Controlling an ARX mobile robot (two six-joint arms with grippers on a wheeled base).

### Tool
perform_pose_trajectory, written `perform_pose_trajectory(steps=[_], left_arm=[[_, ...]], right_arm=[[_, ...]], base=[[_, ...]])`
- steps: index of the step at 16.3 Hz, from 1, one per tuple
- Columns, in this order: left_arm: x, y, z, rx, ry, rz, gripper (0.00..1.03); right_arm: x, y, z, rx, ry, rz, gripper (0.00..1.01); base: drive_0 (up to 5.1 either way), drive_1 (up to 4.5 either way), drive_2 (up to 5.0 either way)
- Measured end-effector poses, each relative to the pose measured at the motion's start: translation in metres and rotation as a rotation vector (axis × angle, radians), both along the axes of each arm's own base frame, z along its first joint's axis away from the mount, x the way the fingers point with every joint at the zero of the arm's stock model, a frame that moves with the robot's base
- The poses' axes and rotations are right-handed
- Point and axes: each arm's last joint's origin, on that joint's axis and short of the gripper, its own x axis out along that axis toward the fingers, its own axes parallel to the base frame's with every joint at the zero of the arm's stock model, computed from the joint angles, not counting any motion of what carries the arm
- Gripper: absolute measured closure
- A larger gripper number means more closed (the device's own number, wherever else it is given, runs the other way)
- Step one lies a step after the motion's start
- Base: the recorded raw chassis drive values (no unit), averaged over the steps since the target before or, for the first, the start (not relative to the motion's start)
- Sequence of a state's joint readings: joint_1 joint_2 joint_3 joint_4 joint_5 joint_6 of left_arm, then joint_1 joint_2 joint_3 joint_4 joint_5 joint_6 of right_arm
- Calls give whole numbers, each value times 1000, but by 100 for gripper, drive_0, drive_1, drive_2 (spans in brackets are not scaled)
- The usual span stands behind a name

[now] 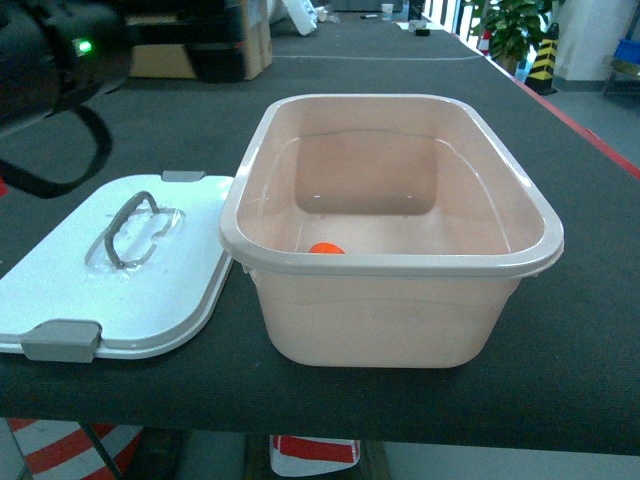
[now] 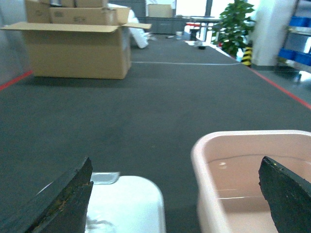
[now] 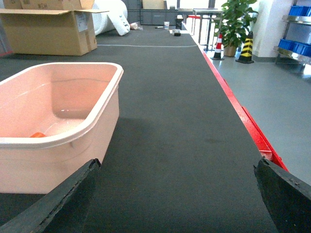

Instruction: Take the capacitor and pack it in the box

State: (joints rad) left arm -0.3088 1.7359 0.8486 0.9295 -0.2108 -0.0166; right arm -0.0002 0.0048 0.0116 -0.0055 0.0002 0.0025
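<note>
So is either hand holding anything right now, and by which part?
Nothing is held. The left hand and right hand are both open and empty; a small orange object lies inside the peach-pink plastic tub.

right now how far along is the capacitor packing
One small orange item, probably a capacitor, already lies on the floor of the open peach tub. Nothing is in hand: the left claw and right claw both stand open and empty. No other capacitors show on the dark mat. The white lid lies beside the tub, so closing is still left.
</note>
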Motion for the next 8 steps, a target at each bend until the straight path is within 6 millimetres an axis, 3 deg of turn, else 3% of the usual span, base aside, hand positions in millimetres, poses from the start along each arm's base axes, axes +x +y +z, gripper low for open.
perform_pose_trajectory(steps=[1, 2, 5, 8], left_arm=[[2, 14, -8, 6, 16, 34, 5], [7, 29, -28, 23, 67, 76, 5], [30, 53, -83, 63, 199, 127, 5], [54, 69, -117, 79, 280, 161, 5]], right_arm=[[0, 0, 0, 0, 0, 0, 3], [0, 0, 0, 0, 0, 0, 3], [0, 0, 0, 0, 0, 0, 3], [0, 0, 0, 0, 0, 0, 3]], base=[[0, 0, 0], [0, 0, 0], [0, 0, 0], [0, 0, 0]])
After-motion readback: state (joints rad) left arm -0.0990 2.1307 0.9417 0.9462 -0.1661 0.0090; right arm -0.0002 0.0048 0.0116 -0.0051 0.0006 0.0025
